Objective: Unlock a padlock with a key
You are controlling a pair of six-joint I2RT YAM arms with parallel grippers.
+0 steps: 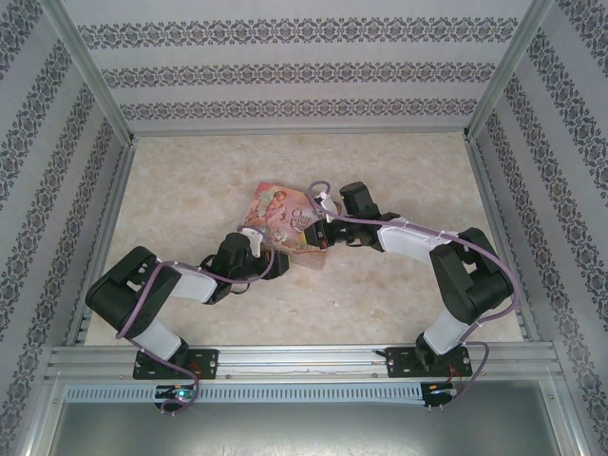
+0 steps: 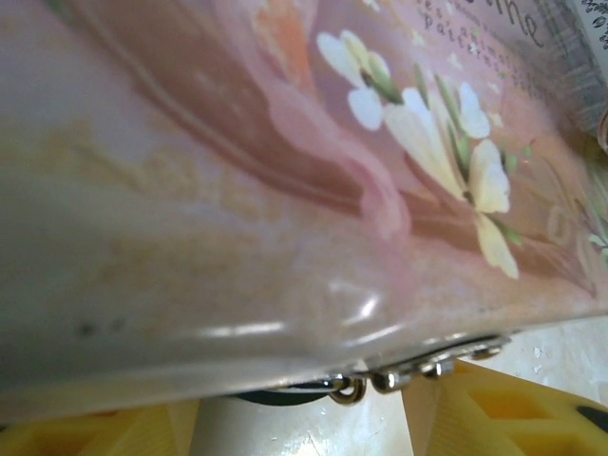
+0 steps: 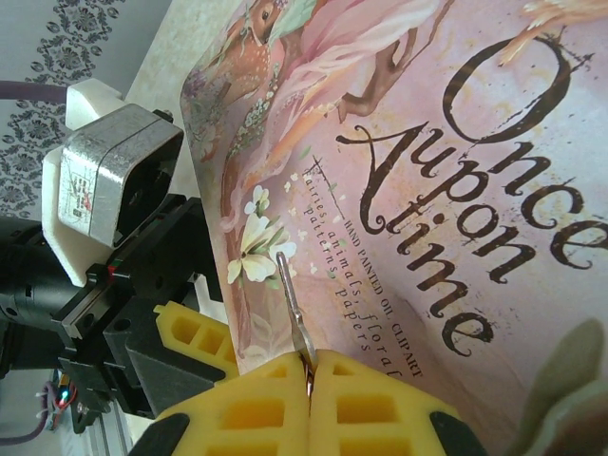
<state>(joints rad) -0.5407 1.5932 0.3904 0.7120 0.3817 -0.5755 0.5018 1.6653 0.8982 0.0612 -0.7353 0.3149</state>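
Over the lid of the pink tin (image 3: 427,142), the right gripper (image 3: 309,380) pinches the key (image 3: 290,304) by one end, so a skewed push could twist it loose; the left gripper (image 2: 299,423) is open, with both fingers outside the tin's edge.

Pale walls (image 1: 285,71) with dark floral stripes are enclosing the scene at the top, left and right. A beige marbled tabletop (image 1: 190,180) is lying at the centre in soft, even light. Silver metal rails (image 1: 304,359) are running along the bottom.
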